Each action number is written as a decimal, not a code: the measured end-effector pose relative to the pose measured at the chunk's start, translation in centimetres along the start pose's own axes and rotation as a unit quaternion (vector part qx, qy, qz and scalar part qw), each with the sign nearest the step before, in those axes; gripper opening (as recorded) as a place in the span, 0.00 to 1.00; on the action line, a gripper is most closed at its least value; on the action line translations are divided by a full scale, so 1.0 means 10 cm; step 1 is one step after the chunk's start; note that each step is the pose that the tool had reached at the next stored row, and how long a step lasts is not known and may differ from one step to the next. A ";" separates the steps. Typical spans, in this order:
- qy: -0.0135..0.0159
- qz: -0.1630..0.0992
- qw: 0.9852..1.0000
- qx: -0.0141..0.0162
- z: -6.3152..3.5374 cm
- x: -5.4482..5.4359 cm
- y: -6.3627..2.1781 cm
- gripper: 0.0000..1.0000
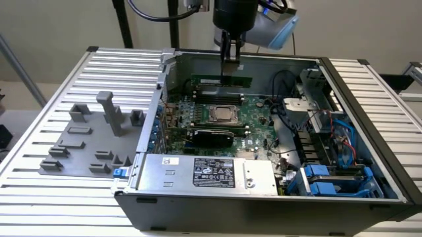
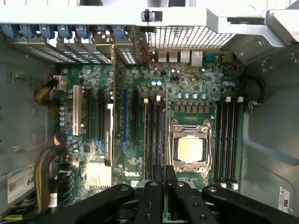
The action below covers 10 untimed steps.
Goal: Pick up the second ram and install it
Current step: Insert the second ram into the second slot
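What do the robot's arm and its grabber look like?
The arm is a black cylinder with a pale blue-grey joint and black cables. The gripper is black: thin fingers on jointed bars with round bolts.

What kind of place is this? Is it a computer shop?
Probably a robot lab or workshop bench, not a shop. An open computer case sits on a slatted metal table, a grey block tray lies beside it, and a robot's tool holds a green memory stick over the motherboard.

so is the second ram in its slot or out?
Looks out: the claw holds the second ram on edge above the motherboard slots.
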<state>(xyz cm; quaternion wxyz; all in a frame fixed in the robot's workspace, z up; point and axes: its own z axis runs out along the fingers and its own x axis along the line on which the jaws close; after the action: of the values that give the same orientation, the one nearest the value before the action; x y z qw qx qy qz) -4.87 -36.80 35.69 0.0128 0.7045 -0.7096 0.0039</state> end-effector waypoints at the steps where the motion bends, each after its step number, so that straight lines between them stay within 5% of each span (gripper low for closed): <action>1: 0.000 0.000 1.000 0.000 0.000 0.00 0.000 0.00; 10: 0.000 0.000 1.000 0.000 0.001 0.00 0.000 0.00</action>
<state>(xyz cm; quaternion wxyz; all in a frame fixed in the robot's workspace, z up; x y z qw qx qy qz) -4.86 -36.81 35.68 0.0128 0.7045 -0.7096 0.0038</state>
